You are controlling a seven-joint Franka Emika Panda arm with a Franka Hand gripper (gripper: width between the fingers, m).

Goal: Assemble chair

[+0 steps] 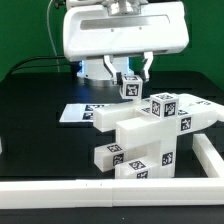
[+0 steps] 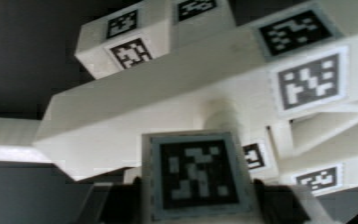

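My gripper [image 1: 131, 80] hangs above the table, shut on a small white cube-like chair piece [image 1: 129, 88] with a black-and-white tag. In the wrist view that piece [image 2: 197, 165] sits between my dark fingers [image 2: 123, 197], its tag facing the camera. Just below and toward the exterior view's right stands the partly built chair [image 1: 150, 130], a cluster of glossy white tagged slabs and blocks. The held piece touches its upper back part. The same cluster [image 2: 167, 100] fills the wrist view beyond the piece.
The marker board [image 1: 85, 112] lies flat on the black table on the exterior view's left of the chair. A long white border rail [image 1: 100, 190] runs along the front and turns up the right side [image 1: 208, 152]. Cables trail at the back left.
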